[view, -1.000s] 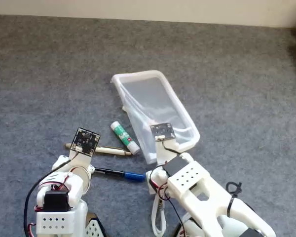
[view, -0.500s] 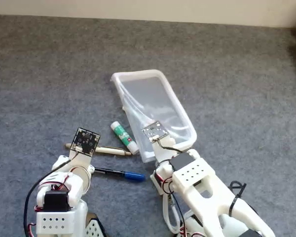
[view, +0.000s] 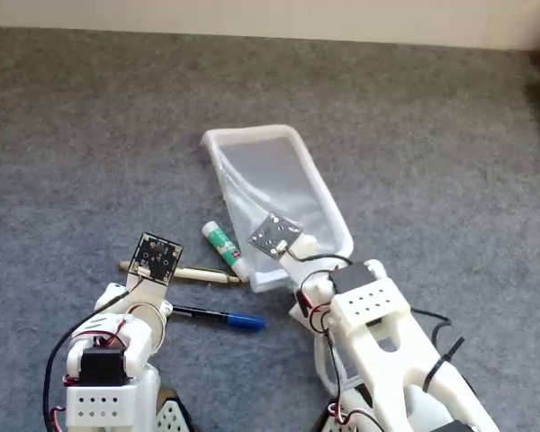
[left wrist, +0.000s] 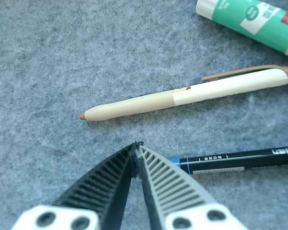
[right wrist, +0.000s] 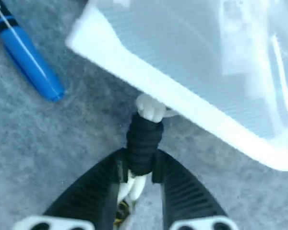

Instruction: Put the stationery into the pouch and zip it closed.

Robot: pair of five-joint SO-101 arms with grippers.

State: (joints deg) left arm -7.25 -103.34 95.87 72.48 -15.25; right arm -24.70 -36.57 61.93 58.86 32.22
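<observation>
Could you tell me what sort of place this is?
Probably a robotics test bench: a grey felt tabletop, the left arm and right arm side by side, and a clear pouch with a cream pen and glue stick beside it.

A: Any print legible on the table items?
B: Glue stick [left wrist: 249, 19]: green label with a white panel of dark characters and a red patch with pale marks. Too blurred to read.
A: Elsewhere?
B: Black pen [left wrist: 240, 160]: two short runs of fine white lettering along the barrel, too small to make out. Nothing can be read with confidence.
</observation>
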